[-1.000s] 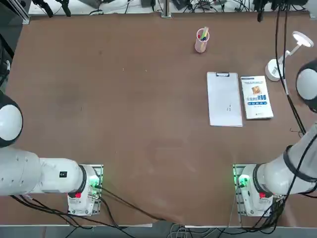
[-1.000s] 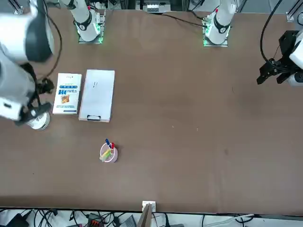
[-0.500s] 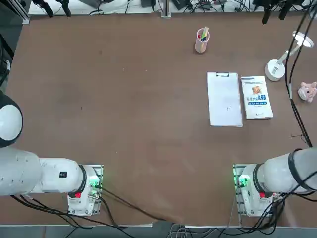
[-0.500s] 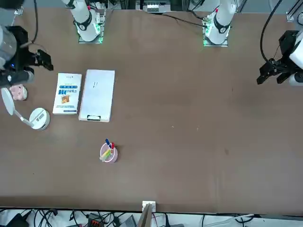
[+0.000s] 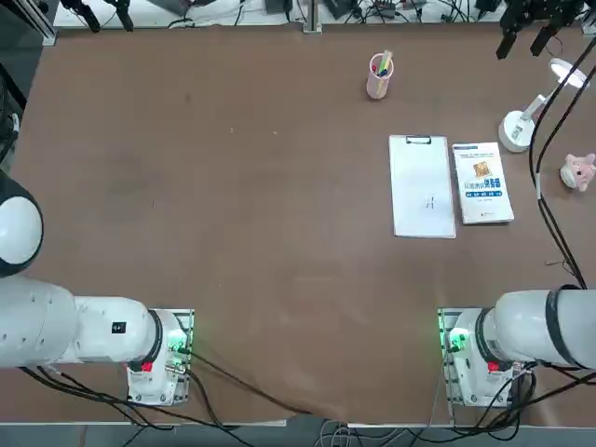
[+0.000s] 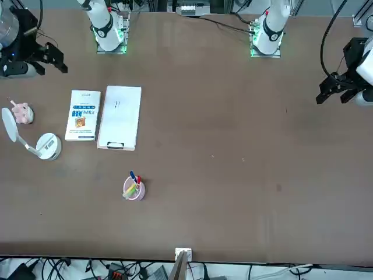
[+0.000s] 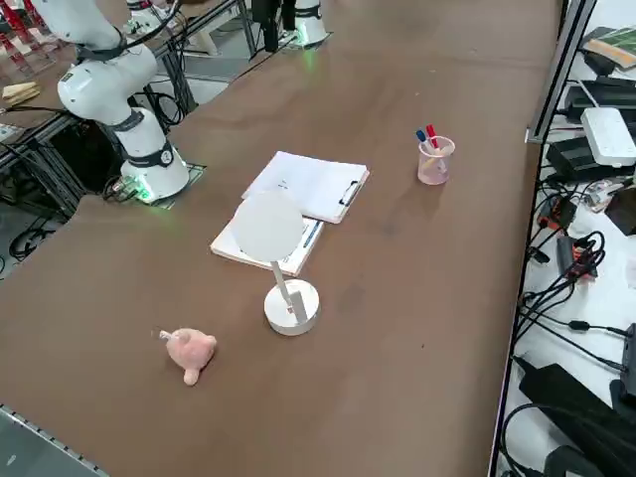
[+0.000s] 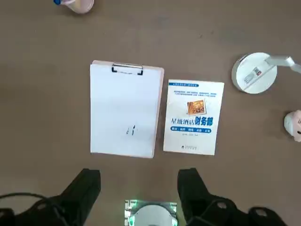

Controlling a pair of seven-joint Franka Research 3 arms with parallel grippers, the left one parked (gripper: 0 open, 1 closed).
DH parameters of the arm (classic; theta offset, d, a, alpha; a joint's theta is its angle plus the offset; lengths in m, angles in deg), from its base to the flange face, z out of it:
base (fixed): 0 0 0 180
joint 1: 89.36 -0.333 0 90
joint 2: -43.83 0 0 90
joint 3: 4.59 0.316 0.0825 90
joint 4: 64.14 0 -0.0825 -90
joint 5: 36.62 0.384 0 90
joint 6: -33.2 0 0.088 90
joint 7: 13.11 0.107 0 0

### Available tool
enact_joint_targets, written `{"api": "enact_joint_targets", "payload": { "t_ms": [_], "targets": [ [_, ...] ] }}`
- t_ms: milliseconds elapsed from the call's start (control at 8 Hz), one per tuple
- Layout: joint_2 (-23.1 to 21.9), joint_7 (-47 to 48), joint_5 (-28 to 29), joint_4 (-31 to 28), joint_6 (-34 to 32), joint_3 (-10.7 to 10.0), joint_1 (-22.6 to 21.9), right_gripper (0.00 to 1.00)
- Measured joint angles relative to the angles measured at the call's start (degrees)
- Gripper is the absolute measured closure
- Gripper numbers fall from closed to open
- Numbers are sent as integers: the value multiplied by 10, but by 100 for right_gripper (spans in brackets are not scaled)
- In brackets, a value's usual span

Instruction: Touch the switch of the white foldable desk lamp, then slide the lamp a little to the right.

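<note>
The white foldable desk lamp stands near the table's right edge: round base, thin arm and flat head. The other views show the same base and the head. My right gripper hangs high above the table, well clear of the lamp. Its fingers are spread wide in the wrist view, so my right gripper is open with nothing between them. It shows at the top edge of the right side view.
A book and a clipboard lie left of the lamp. A pink pen cup stands farther back. A small pink pig toy sits beside the lamp base, nearer my side. Cables run along the far edge.
My right arm has moved aside from high over the lamp and pig toy, uncovering both. The lamp stands where it stood.
</note>
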State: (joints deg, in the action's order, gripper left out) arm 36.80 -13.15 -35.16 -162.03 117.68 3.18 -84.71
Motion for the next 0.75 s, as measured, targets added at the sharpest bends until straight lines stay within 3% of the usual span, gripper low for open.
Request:
{"api": "enact_joint_targets", "payload": {
  "t_ms": [375,750],
  "targets": [
    [44,4,-17,35,23,-2,0,0],
    [77,87,-38,70,63,-23,-24,0]
  ]
}}
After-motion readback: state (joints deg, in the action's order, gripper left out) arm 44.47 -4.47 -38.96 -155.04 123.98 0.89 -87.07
